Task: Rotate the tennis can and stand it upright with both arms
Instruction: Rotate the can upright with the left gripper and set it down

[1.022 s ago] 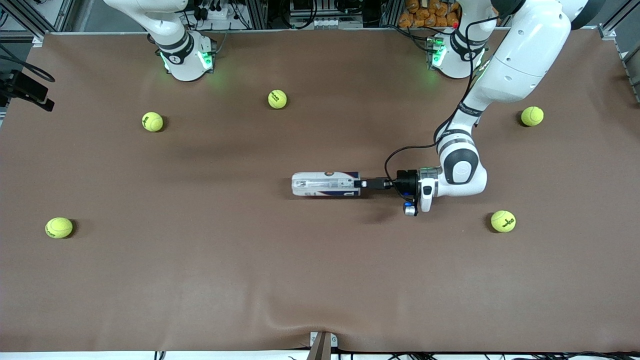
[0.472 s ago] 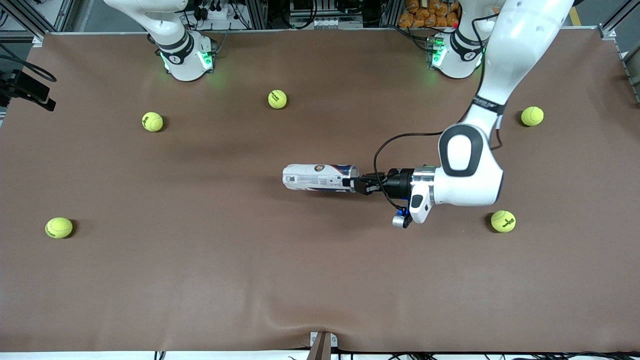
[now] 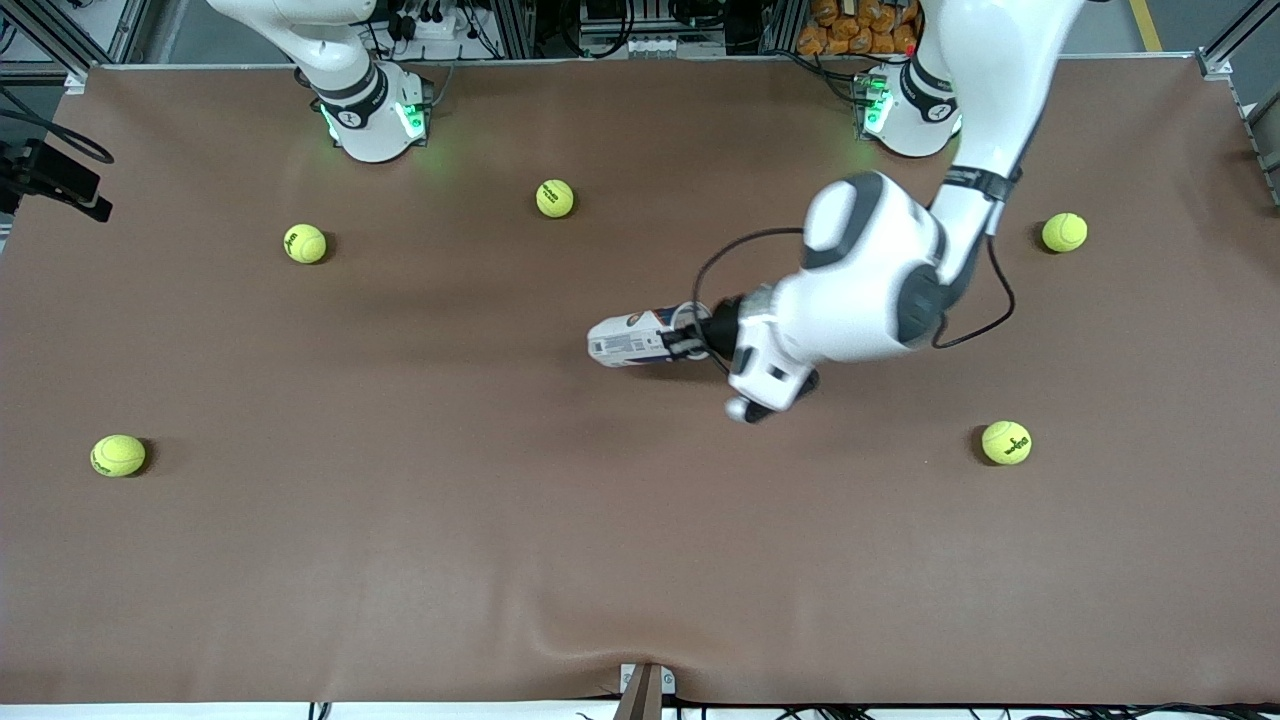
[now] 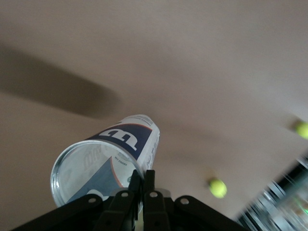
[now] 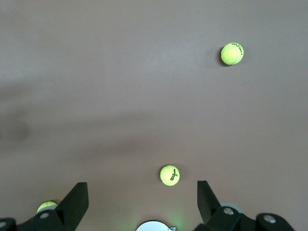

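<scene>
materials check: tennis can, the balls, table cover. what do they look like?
Tennis can: looks like clear glossy plastic under a printed white and dark-blue label, since the open end shows see-through in the left wrist view; the bright rim may be metal.
Tennis balls: matte yellow-green felt, fuzzy, no glare.
Table cover: brown matte sheet, probably fabric or paper; it wrinkles at the edge nearest the front camera.

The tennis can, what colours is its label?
White and dark blue on the tennis can, clearest in the left wrist view.

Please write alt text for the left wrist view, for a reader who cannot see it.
The left gripper is shut on the rim of the tennis can, held tilted above the brown table. Two tennis balls lie farther off.
</scene>
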`<state>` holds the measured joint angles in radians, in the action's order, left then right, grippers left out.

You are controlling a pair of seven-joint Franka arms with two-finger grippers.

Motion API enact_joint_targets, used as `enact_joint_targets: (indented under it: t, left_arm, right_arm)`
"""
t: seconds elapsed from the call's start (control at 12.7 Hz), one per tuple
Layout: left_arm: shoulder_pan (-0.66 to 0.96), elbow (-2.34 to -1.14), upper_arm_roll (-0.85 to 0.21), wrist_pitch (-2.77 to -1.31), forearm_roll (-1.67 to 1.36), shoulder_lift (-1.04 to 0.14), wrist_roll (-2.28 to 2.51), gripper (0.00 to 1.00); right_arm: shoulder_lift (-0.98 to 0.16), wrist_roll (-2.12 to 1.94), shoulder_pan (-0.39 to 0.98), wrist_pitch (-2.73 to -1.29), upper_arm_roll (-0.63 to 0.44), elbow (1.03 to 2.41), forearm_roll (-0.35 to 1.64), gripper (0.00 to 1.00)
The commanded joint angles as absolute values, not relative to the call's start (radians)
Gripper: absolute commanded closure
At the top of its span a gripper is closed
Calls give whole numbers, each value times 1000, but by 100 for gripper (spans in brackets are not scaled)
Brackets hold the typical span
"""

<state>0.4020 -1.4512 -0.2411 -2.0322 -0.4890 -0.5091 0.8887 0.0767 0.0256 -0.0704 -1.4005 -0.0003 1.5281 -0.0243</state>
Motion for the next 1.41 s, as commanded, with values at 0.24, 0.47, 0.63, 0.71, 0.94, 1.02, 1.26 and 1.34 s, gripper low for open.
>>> enact_joint_targets:
  t: [0.24, 0.47, 0.63, 0.71, 0.94, 1.02, 1.26, 1.34]
  left_arm:
    - [616, -1341, -221, -1965, -16, -555, 1242, 100]
    - [707, -1312, -212, -1875, 124, -594, 1293, 100]
    - [765, -1312, -177, -1875, 127, -612, 1371, 100]
    - [772, -1312, -158, -1876, 121, -608, 1380, 100]
    - [770, -1313, -155, -1884, 123, -617, 1373, 100]
    - [769, -1313, -155, -1884, 123, -624, 1370, 100]
    - [767, -1315, -155, -1891, 120, -629, 1367, 100]
    - [767, -1316, -155, -1901, 120, -637, 1367, 100]
  right_arm:
    - [78, 26, -83, -1397, 8, 1519, -17, 0]
    - [78, 26, -83, -1396, 8, 1519, -17, 0]
    - [78, 26, -84, -1393, 8, 1511, -15, 0]
    - [78, 26, -83, -1391, 8, 1511, -15, 0]
    - [78, 26, -86, -1391, 6, 1511, -17, 0]
    - [78, 26, -86, -1391, 6, 1511, -17, 0]
    - [80, 26, -83, -1390, 8, 1502, -15, 0]
    - [80, 26, -83, -1390, 9, 1494, -15, 0]
